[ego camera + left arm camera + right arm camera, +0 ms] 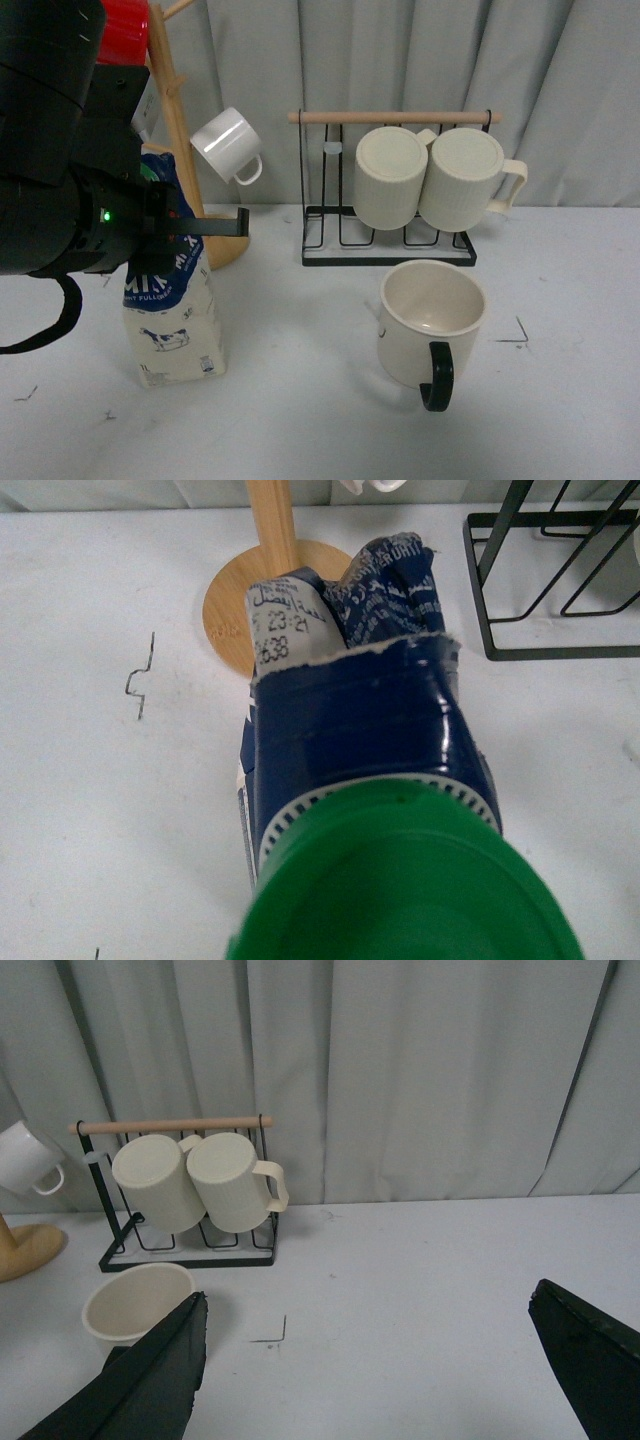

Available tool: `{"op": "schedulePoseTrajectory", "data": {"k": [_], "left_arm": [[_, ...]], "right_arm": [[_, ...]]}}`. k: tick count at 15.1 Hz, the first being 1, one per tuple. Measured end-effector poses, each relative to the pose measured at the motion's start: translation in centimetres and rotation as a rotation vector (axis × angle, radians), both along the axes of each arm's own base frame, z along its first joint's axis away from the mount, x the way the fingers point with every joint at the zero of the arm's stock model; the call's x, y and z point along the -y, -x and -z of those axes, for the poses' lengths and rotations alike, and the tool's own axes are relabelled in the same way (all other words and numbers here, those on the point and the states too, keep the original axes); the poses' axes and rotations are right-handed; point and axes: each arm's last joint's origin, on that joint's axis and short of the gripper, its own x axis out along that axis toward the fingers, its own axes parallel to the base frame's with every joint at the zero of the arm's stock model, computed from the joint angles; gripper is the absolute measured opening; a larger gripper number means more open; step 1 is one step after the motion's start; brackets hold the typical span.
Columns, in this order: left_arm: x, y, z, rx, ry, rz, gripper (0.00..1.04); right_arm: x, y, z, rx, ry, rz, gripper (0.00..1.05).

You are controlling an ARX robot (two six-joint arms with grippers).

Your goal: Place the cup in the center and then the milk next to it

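Left jaws about milk (175, 320), grip impossible to tell; right jaws wide apart, well back from cup (425, 325)

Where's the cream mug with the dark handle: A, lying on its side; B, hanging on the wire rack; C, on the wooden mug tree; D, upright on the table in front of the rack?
D: the mug stands mouth-up on the table, just in front of the wire rack.
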Motion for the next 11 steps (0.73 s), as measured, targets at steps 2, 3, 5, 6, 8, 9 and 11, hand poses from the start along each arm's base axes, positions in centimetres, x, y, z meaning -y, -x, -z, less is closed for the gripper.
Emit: {"op": "schedulePoseTrajectory", "data": {"k": [2, 3, 5, 6, 8, 9, 11], "left_arm": [[0.8, 0.2, -0.6, 0.002, -0.020, 0.015, 0.03], [2.0, 0.1, -1.6, 0.028, -0.015, 0.044, 0.03], [7.0, 0.7, -4.1, 0.105, 0.005, 0.156, 0.03], [8.2, 0.9, -3.2, 0.085, -0.011, 0.180, 0.03], [9.4, 1.1, -2.3, 0.066, -0.020, 0.200, 0.03], [9.7, 1.2, -2.3, 0.066, -0.020, 0.208, 0.03], [10.4, 1.2, -2.1, 0.068, -0.006, 0.216, 0.03]], "right_arm": [[0.0, 0.0, 0.0, 0.000, 0.000, 0.000, 0.98], [0.0, 0.0, 0.0, 0.000, 0.000, 0.000, 0.98], [0.0, 0.0, 0.0, 0.000, 0.000, 0.000, 0.98], [0.0, 0.0, 0.0, 0.000, 0.000, 0.000, 0.98], [0.0, 0.0, 0.0, 0.000, 0.000, 0.000, 0.98], [0.0, 0.0, 0.0, 0.000, 0.000, 0.000, 0.98], [0.0, 0.0, 0.0, 0.000, 0.000, 0.000, 0.98]]}}
